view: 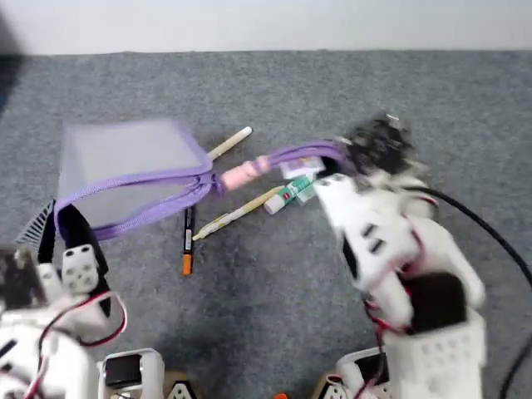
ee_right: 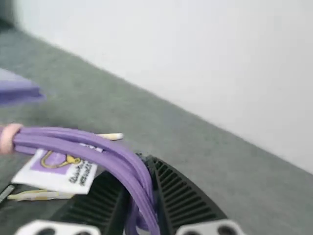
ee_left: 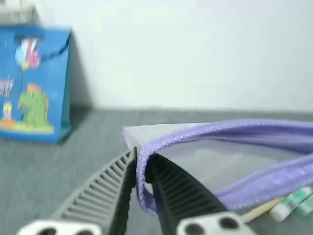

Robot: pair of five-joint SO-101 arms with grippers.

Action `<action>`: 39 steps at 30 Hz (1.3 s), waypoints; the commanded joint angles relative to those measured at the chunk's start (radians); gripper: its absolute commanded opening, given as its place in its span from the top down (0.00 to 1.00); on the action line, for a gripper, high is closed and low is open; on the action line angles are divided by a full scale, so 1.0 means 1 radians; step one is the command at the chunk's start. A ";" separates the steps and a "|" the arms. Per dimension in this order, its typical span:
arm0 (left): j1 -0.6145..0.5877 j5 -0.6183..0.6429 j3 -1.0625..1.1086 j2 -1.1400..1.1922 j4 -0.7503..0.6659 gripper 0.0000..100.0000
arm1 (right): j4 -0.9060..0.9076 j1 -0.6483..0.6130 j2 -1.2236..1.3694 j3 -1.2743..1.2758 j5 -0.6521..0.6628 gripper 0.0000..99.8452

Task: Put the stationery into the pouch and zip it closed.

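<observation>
The translucent pouch (view: pixel 125 162) with a purple zipper edge hangs over the grey carpet at the left, its mouth open. My left gripper (view: pixel 60 218) is shut on the zipper edge (ee_left: pixel 142 181) at the pouch's near corner. A purple strap (view: pixel 291 155) with a pink piece (view: pixel 245 173) runs right from the pouch, and my right gripper (view: pixel 337 158) is shut on the strap (ee_right: pixel 137 176). Outside the pouch lie a wooden pencil (view: pixel 229 143), a yellow pen (view: pixel 237 212), a black pen with an orange end (view: pixel 188 241) and a green-and-white glue stick (view: pixel 291 193).
A white tag with purple print (ee_right: pixel 61 169) hangs by the strap. A blue gift bag (ee_left: pixel 34 83) stands against the white wall behind the carpet. A black cable (view: pixel 482 224) trails from the right arm. Open carpet lies at the back and in the front middle.
</observation>
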 commanded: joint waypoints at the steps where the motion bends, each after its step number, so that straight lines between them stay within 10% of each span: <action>1: -0.046 -0.009 0.079 0.008 -0.031 0.99 | -0.090 -0.056 0.099 0.006 -0.012 0.99; 13: -0.063 -0.029 0.180 0.015 0.167 0.99 | -0.004 -0.113 0.219 0.003 -0.012 0.99; 22: -0.068 -0.006 0.231 0.015 0.196 0.99 | 0.410 -0.143 0.219 -0.161 -0.061 0.71; 29: -0.068 0.003 0.237 0.015 0.196 0.99 | 0.759 -0.222 0.220 -0.281 -0.066 0.69; 39: -0.068 0.005 0.229 0.015 0.199 0.99 | 0.631 -0.248 0.246 -0.276 -0.149 0.69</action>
